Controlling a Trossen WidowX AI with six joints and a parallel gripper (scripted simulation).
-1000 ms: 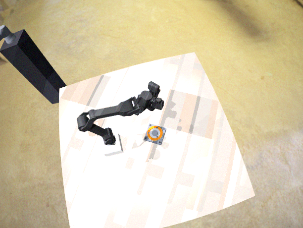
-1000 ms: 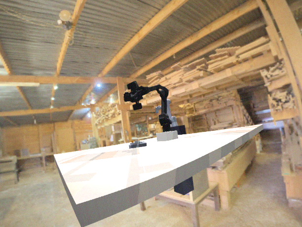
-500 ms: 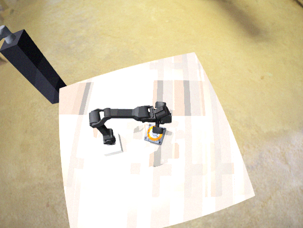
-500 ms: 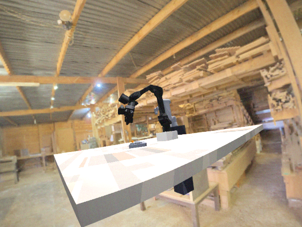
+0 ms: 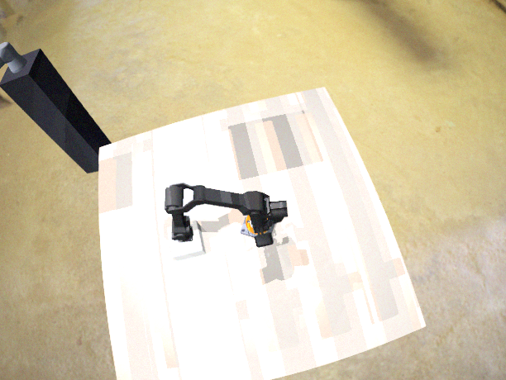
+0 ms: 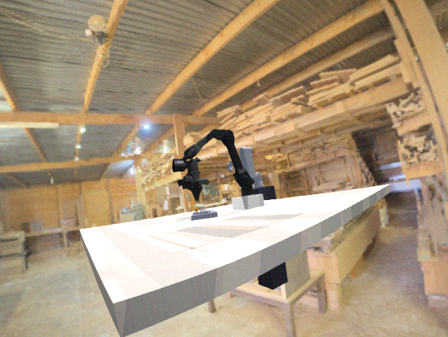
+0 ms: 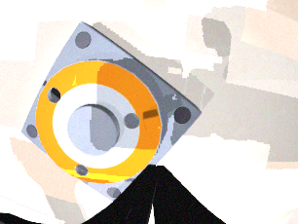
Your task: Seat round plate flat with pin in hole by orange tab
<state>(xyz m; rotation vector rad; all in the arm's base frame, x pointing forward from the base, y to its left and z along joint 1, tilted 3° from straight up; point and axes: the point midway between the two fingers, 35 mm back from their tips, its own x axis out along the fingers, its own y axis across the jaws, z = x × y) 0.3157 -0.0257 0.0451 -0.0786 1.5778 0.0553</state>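
Observation:
The round plate has an orange outer ring and a white inner ring around the grey post. A small darker orange tab is at the plate's right in the wrist view, with a round grey spot beside it; I cannot tell whether this is a hole or the pin. The square blue-grey base lies under the plate. The plate's tilt is too small to judge. My gripper is shut and empty, pointing down above the base, with a gap below its tips.
The arm's pale mounting block stands on the table beside the base. A dark column stands beyond the table's edge. The arm hides part of the plate in the top view.

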